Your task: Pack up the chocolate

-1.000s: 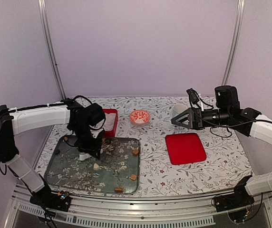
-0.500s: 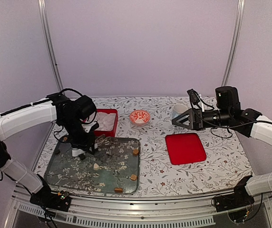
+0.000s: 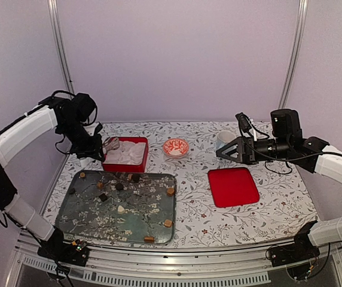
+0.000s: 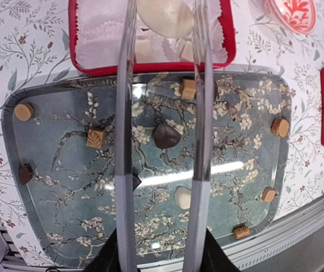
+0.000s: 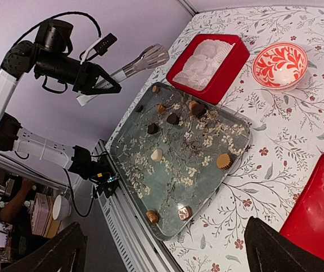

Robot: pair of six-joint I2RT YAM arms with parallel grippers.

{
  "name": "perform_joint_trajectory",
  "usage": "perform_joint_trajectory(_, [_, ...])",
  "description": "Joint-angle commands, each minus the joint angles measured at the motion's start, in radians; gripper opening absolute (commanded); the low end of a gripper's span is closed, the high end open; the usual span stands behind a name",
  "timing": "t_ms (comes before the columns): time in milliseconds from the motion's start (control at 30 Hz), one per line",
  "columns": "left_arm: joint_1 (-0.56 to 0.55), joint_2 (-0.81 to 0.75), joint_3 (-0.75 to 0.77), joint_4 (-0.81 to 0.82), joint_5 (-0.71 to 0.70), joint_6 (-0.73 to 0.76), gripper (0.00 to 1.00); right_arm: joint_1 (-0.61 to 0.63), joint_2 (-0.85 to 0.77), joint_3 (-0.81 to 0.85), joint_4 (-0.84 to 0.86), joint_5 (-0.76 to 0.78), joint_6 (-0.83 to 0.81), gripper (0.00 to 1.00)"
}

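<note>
Now left gripper (image 3: 98,159) clenches a pair of silver tongs (image 4: 163,16) above the red box (image 4: 94,69) — right gripper (image 3: 220,152) gapes, well apart.

Plain lilac back wall (image 3: 177,54), two slanted metal posts (image 3: 61,60). Table (image 3: 284,218) in floral-print cloth; aluminium rail (image 3: 189,263) along near edge.

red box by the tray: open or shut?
Open. The red box has no cover; white paper cups show inside. A flat red piece, likely its lid, lies apart to the right.
</note>
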Motion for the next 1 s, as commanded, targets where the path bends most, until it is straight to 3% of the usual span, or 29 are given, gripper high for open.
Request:
perform_joint_trajectory(0, [0.059, 0.058, 0.054, 0.024, -0.047, 0.029, 0.31, -0.005, -0.015, -0.009, 0.004, 0.018, 0.006, 0.99])
perform_joint_trajectory(967, [0.104, 0.191, -0.015, 0.049, -0.08, 0.052, 0.33, -0.005, 0.063, 0.023, -0.001, 0.005, -0.018, 0.99])
